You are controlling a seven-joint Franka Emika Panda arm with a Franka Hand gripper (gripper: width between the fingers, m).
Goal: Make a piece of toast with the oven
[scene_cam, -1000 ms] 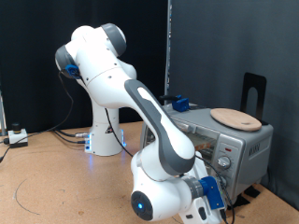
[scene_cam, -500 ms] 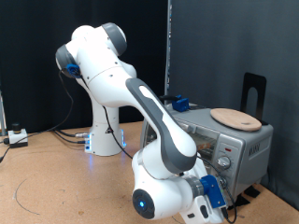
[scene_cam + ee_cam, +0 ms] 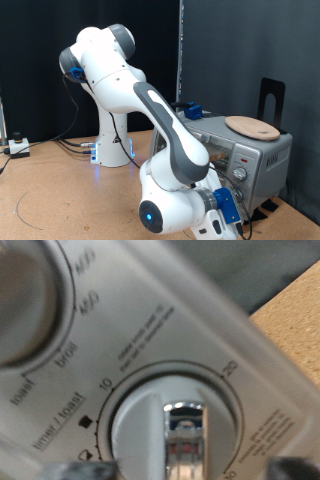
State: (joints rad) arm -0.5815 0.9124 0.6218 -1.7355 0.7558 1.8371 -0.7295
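Item: oven (image 3: 243, 150), silver-grey, at three o'clock in the exterior view, a round wooden board (image 3: 251, 126) on its roof. Panel close-up shows the timer knob (image 3: 175, 425) under "timer / toast" lettering, with a second knob (image 3: 25, 300) beside it. The gripper (image 3: 170, 472) sits right at the timer knob; its fingers are slightly open. Bread: we see none, perhaps inside.
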